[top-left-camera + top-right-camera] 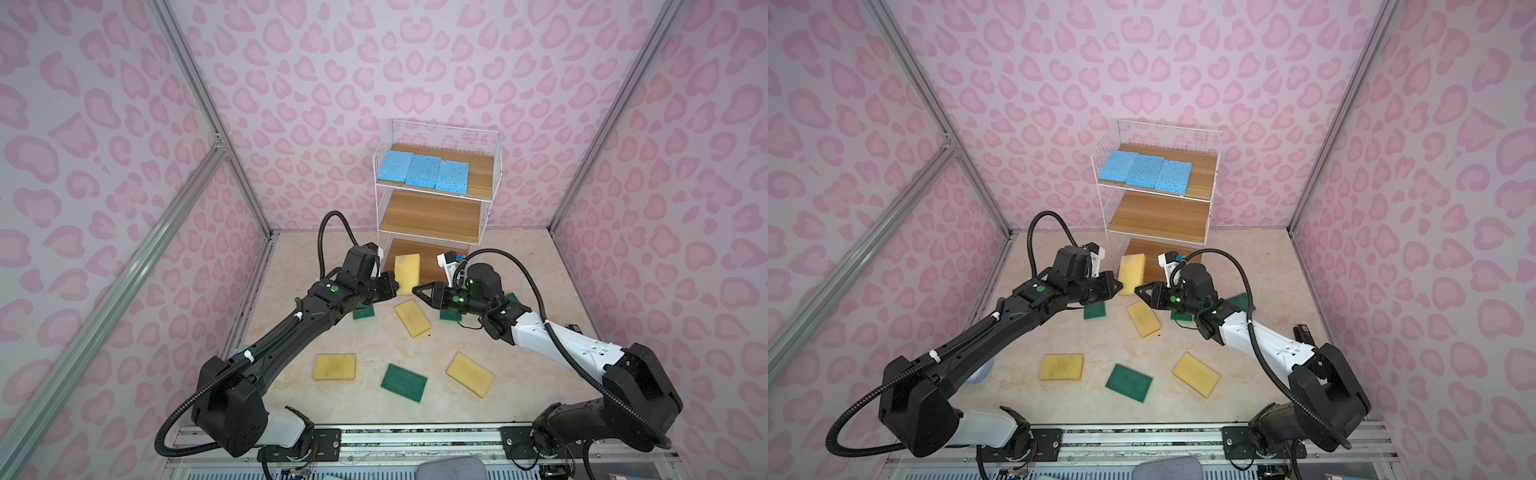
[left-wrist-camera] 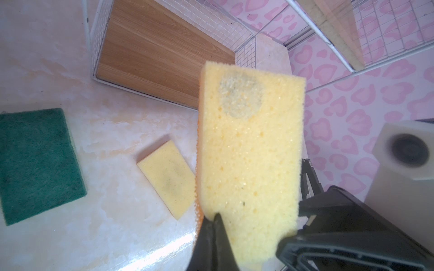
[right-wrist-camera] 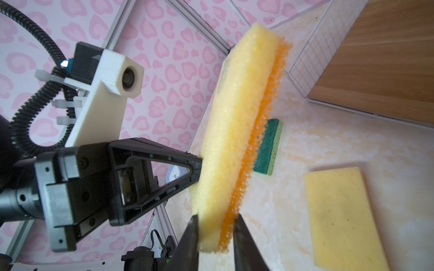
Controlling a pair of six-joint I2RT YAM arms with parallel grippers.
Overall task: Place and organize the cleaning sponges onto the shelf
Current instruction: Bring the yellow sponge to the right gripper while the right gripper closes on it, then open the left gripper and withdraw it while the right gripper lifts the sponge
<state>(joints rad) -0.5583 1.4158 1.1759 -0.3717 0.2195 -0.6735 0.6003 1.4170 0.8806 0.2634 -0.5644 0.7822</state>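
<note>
A pale yellow sponge [image 1: 407, 274] [image 2: 251, 152] with an orange scrub side hangs upright in front of the shelf's [image 1: 436, 212] bottom board. My left gripper [image 1: 392, 286] [image 2: 215, 218] is shut on its left edge. The right gripper [image 1: 415, 289] [image 3: 216, 223] straddles the opposite corner, one finger on the yellow face and the other a sliver off the orange side. Three blue sponges [image 1: 424, 171] lie on the top board. On the table lie yellow sponges [image 1: 412, 318] [image 1: 335, 367] [image 1: 470, 375] and green ones [image 1: 404, 382] [image 1: 363, 311], two more partly under the right arm.
Pink patterned walls with aluminium posts close in the table on three sides. A metal rail [image 1: 415, 434] carries both arm bases at the front. The shelf's middle board is bare. A small black object [image 1: 1304, 332] sits by the right wall.
</note>
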